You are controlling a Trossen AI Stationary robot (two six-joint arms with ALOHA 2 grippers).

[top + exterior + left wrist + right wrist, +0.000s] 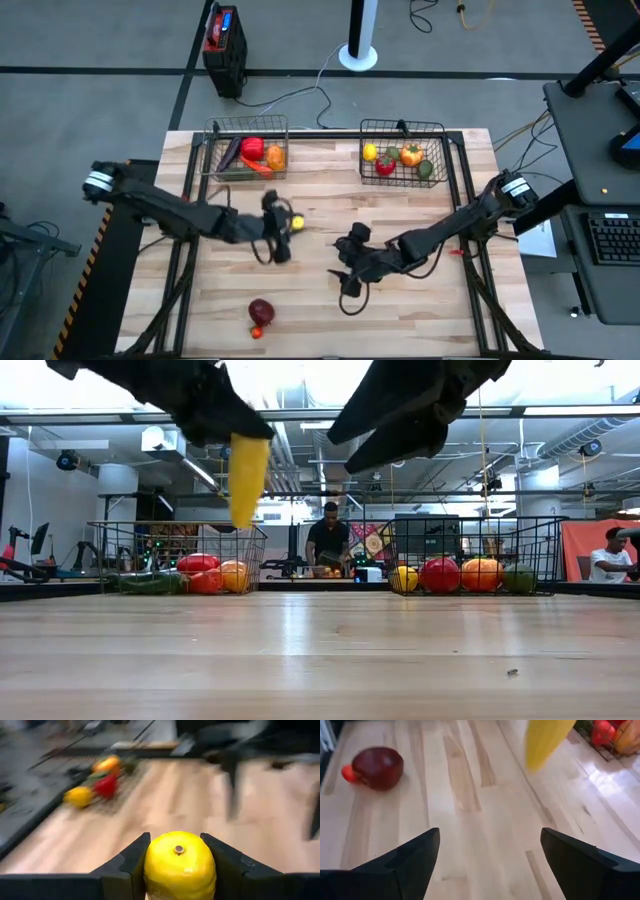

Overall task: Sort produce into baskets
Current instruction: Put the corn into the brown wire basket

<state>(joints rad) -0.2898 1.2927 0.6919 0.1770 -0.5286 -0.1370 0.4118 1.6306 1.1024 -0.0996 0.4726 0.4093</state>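
My left gripper [284, 226] is above the middle of the table, shut on a long yellow produce piece [247, 480], which also shows in the left wrist view [180, 870]. My right gripper [348, 268] is open and empty above the table, a little right of it and nearer; its fingers stand wide apart in the right wrist view [490, 834]. A dark red piece [262, 311] lies on the table near the front edge, with a small orange-red piece [257, 332] beside it. Two wire baskets, the left one [213, 150] and the right one [440, 150], stand at the far edge, each holding several pieces. My left gripper pinches the yellow piece by its two sides [151, 866] between its two fingers, at the piece's upper end. The fingers come from above, slanting down, and lie across the piece. The piece [243, 510] hangs below the fingers, its lower end down, lifted clear of the table.
Bare wooden table [420, 320] lies near and to the right of the grippers. Beyond the far edge the low view shows a room with a person [328, 540] standing and another person [608, 555] at the right.
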